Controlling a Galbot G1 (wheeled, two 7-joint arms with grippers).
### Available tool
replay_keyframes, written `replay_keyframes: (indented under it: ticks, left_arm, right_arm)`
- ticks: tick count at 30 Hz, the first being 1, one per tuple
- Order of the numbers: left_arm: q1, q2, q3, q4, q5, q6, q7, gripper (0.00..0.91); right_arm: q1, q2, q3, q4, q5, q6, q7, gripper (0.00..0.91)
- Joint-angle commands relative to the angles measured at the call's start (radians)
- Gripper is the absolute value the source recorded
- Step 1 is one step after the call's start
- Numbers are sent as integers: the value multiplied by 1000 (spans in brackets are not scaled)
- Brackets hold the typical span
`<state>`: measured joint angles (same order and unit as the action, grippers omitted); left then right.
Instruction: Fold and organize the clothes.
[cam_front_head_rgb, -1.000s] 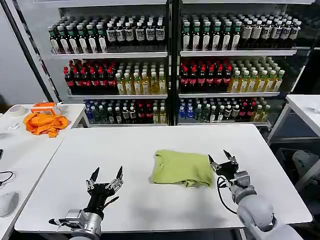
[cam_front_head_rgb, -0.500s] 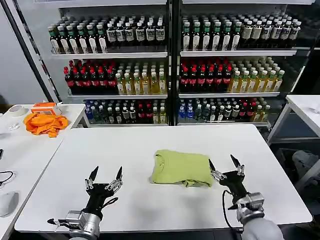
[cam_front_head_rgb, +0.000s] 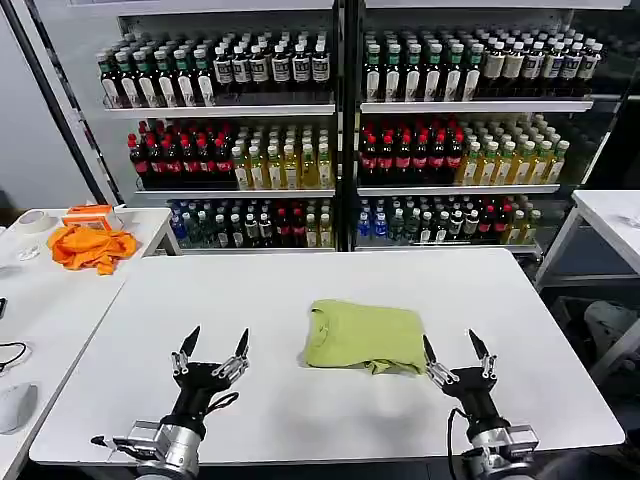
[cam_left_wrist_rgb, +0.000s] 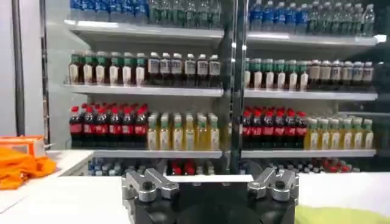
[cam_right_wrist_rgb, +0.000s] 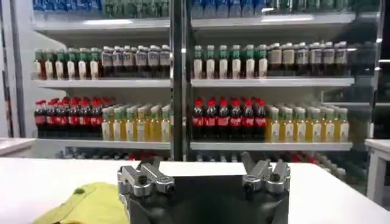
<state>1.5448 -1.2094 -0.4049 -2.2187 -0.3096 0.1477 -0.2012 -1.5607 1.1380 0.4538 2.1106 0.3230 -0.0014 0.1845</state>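
Observation:
The lime-green T-shirt (cam_front_head_rgb: 364, 336) lies folded into a compact rectangle at the middle of the white table (cam_front_head_rgb: 300, 290), collar side toward the left. Its edge shows in the left wrist view (cam_left_wrist_rgb: 341, 214) and in the right wrist view (cam_right_wrist_rgb: 85, 207). My right gripper (cam_front_head_rgb: 457, 349) stands open near the table's front edge, just right of the shirt and apart from it, fingers pointing level toward the shelves. My left gripper (cam_front_head_rgb: 212, 344) is open too, at the front left, well clear of the shirt. Neither holds anything.
An orange cloth (cam_front_head_rgb: 90, 246) lies on a side table (cam_front_head_rgb: 40, 300) at the left, beside an orange box (cam_front_head_rgb: 88, 214). Shelves of bottles (cam_front_head_rgb: 340, 130) stand behind the table. Another white table (cam_front_head_rgb: 610, 215) is at the right.
My right gripper has drawn back from the shirt's right edge toward the table's front and turned to face the shelves. The shirt stays folded. The left gripper has barely moved.

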Motion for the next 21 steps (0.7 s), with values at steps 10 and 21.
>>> replay_keyframes:
  ticks: [10,21]
  left_arm:
    - [14,24,4,-45,-27,23,17,907]
    - [13,19,14,-48,-27,38,17,907]
  right_arm:
    - [-90,81,25,47,-71,88,-45,907]
    - [-87,91,11,45,-39,139,-50,907]
